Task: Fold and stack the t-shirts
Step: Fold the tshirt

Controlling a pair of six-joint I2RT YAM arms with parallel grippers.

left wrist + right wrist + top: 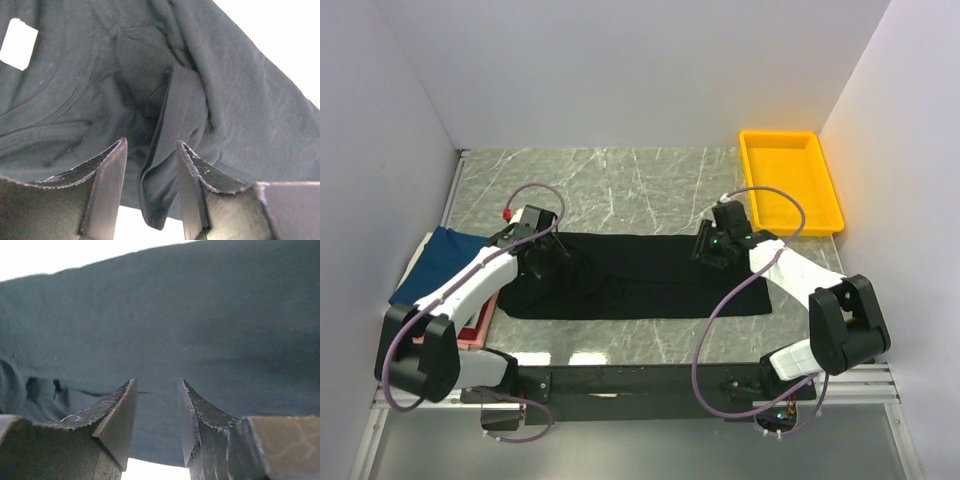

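Black t-shirt (650, 275) lies as a long band across the centre of the surface (650, 185).
Left end effector (542, 255), jaws spread, is over its 9 o'clock end near the white neck label (18, 44); right end effector (712, 245), also spread, is over its 3 o'clock end. Navy t-shirt (435, 262) lies at the surface's 9 o'clock edge.

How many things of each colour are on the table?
Black t-shirt: 1
Navy-blue t-shirt: 1
Red folded cloth, mostly hidden: 1
Pink folded cloth, mostly hidden: 1
White folded cloth, mostly hidden: 1
Yellow tray: 1
Total: 6
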